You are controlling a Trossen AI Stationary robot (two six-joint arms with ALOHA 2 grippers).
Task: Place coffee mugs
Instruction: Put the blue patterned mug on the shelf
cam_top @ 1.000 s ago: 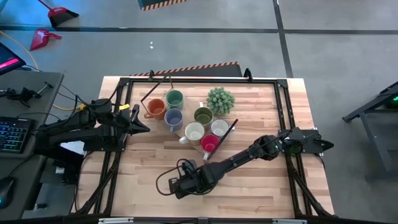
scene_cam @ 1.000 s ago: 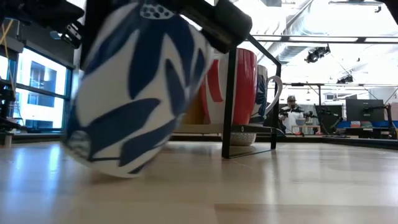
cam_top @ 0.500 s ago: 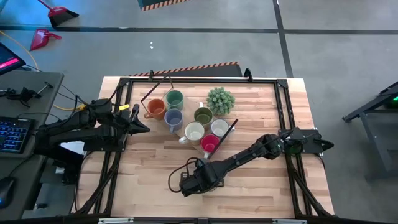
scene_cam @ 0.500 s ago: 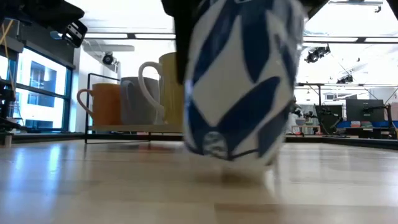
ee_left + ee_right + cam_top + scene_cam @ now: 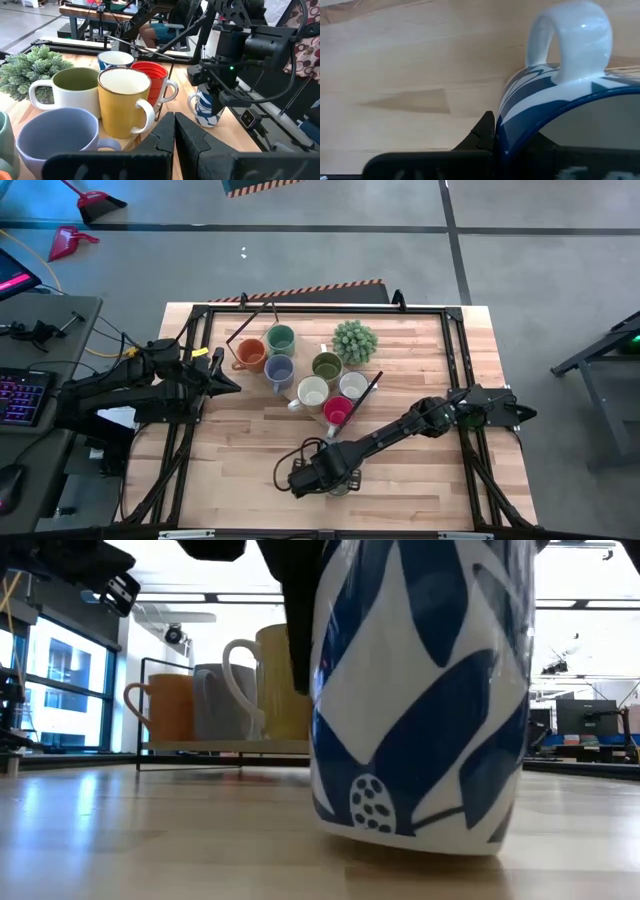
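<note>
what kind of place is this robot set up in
Most likely a robotics lab or workshop. A wooden table in a black frame stands on a bare concrete floor; a desk with a backlit keyboard sits beside it, and more equipment benches show behind.

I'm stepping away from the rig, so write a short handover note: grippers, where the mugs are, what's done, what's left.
Right gripper: shut on the rim of the blue-and-white mug, low over the table's near side, tilted, just touching the wood.
Left gripper: shut, empty, parked at the table's left edge.
Other mugs: seven clustered mid-table beside the plant.
Done: the patterned mug is carried away from the cluster.
Left: set it flat, release, retract.
</note>
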